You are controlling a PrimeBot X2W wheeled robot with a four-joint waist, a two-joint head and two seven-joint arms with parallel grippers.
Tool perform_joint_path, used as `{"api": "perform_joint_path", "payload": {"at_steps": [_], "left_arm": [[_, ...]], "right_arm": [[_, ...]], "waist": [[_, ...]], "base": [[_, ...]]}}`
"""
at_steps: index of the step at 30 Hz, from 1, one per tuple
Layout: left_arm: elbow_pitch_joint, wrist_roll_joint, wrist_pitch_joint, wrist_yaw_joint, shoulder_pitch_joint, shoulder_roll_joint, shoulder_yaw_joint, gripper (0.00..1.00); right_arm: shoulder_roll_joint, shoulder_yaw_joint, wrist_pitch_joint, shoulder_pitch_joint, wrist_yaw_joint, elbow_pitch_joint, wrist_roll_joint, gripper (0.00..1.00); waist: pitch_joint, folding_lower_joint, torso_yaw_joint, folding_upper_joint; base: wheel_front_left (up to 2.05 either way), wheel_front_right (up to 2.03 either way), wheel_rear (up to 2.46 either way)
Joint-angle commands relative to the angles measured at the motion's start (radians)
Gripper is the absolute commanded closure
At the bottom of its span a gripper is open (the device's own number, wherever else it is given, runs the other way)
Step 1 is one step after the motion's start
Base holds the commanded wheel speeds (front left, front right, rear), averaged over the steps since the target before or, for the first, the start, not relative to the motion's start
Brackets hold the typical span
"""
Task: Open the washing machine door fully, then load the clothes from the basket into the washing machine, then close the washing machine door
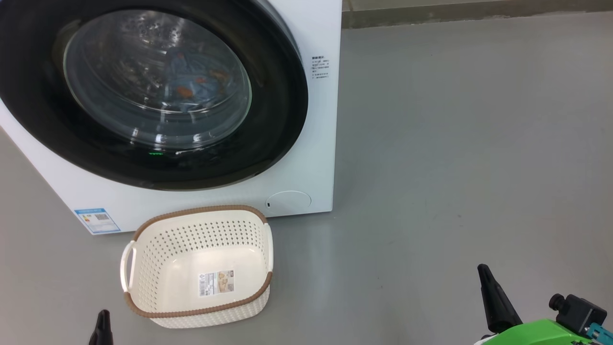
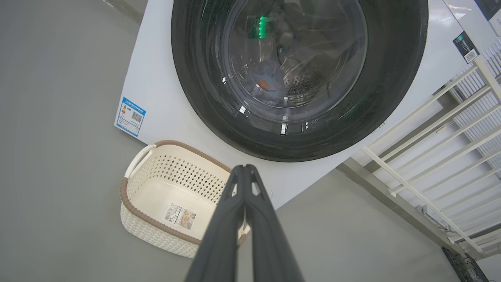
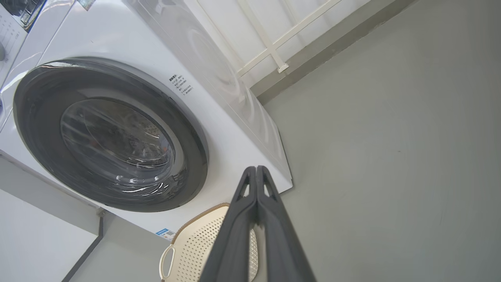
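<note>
The basket (image 1: pixel 158 249) sat on the floor (image 1: pixel 455 143) at six o'clock of the washing machine door (image 1: pixel 282 96); the clothes (image 1: pixel 191 81) lay in the washing machine (image 1: pixel 316 158), behind that door.

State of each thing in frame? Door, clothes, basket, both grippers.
washing machine door: closed.
clothes: inside the drum, behind the door glass.
basket: upright on the floor, empty but for its label.
left gripper: shut, holding nothing.
right gripper: shut, holding nothing.

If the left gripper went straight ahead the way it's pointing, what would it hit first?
Probably the white front of the washing machine just under the door, past the basket; depth is unclear.
</note>
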Motion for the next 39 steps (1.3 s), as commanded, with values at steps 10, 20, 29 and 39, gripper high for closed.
{"api": "perform_joint_path", "payload": {"at_steps": [10, 20, 29, 39], "left_arm": [[-0.009, -0.131, 0.033, -0.001, -0.069, 0.006, 0.024, 1.00], [0.000, -0.235, 0.062, -0.002, -0.093, 0.001, 0.028, 1.00], [0.009, -0.328, 0.088, -0.002, -0.114, -0.004, 0.032, 1.00], [0.019, -0.431, 0.117, -0.002, -0.137, -0.009, 0.036, 1.00]], "right_arm": [[-0.013, -0.005, 0.036, -0.060, -0.001, -0.017, 0.149, 1.00], [-0.013, -0.014, 0.065, -0.068, -0.001, -0.013, 0.268, 1.00], [-0.014, -0.021, 0.091, -0.076, -0.002, -0.010, 0.374, 1.00], [-0.014, -0.030, 0.121, -0.085, -0.002, -0.006, 0.492, 1.00]], "waist": [[0.001, -0.0001, -0.002, 0.0000], [0.002, -0.0001, -0.004, 0.0000], [0.003, -0.0001, -0.006, 0.0000], [0.004, -0.0001, -0.008, 0.0000]], "base": [[0.00, 0.00, 0.00], [0.00, 0.00, 0.00], [0.00, 0.00, 0.00], [0.00, 0.00, 0.00]]}}
